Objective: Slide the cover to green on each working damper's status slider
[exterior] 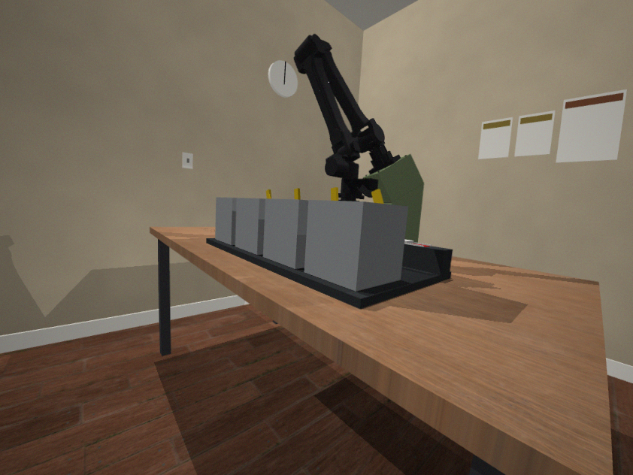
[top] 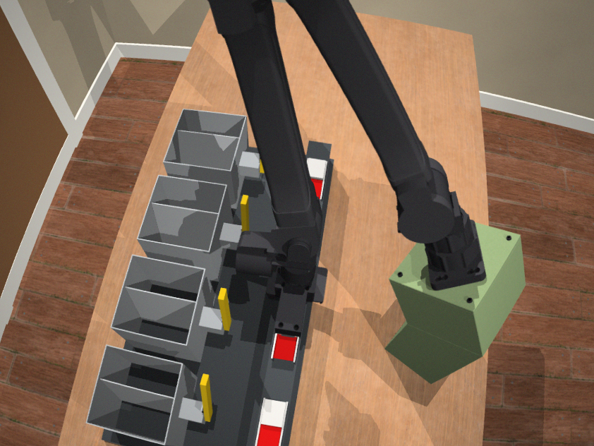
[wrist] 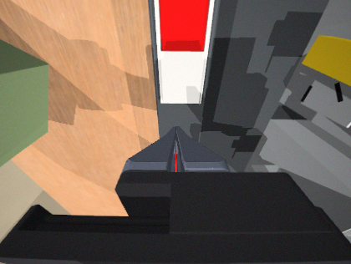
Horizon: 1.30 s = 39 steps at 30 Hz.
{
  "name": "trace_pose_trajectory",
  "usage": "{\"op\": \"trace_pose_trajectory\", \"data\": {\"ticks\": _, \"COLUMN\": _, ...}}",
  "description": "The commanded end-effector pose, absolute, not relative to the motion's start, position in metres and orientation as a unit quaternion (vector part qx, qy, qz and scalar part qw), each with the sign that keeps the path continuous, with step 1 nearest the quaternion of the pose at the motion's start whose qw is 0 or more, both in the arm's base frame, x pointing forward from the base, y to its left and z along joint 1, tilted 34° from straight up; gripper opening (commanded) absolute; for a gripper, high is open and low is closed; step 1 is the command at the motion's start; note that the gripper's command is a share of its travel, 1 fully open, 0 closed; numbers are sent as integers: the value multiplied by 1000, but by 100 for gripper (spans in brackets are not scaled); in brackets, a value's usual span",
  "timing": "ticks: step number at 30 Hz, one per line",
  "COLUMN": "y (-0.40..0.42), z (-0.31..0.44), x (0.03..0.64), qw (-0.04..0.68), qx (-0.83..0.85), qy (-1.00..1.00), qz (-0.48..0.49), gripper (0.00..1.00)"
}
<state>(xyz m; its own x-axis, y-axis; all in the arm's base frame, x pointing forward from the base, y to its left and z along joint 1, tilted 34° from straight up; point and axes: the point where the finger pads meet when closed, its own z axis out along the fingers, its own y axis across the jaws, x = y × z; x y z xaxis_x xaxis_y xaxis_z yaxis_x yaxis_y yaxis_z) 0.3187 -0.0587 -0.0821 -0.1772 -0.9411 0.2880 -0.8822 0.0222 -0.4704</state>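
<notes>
1. Gripper (wrist: 175,133) is sitting pinched fully together with nothing between its fingers, forming one narrow wedge that is pointing down onto the slider track (top: 286,307) on the dark base tray (exterior: 358,298).

2. Its tip is resting low in the track, over a sliver of red, with the next slider's white cover (wrist: 182,79) lying just ahead of it and a red window (wrist: 184,22) showing beyond that cover.

3. Seen from above, the wrist is hovering beside the second damper (top: 184,213) in a row of four grey open-topped boxes on the desk (top: 393,86); a slider (top: 284,347) nearer the camera is showing red, its white cover mostly hidden by the gripper, and the nearest slider (top: 271,422) is showing white over red.

4. The covers are looking like small, light, rigid plates running in a straight groove, so they should be sliding with little force; smooth flat tops offer poor friction, so pushing against an end edge is probably safer than pressing down on top.

5. A pinch grasp seems unnecessary; the closed wedge is serving well as a pusher, kept in line with the groove so the cover is not jamming sideways.

6. The yellow levers (top: 223,308) beside each damper are thin, upright and stiff-looking, best nudged near the top for leverage.
</notes>
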Motion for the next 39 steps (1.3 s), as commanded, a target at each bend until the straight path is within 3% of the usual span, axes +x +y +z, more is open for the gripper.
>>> {"op": "trace_pose_trajectory", "data": {"ticks": 1, "y": -59, "z": -82, "x": 326, "qw": 58, "qx": -634, "qy": 715, "qz": -288, "gripper": 0}}
{"op": "trace_pose_trajectory", "data": {"ticks": 39, "y": -63, "z": -93, "x": 331, "qw": 56, "qx": -639, "qy": 712, "qz": -287, "gripper": 0}}
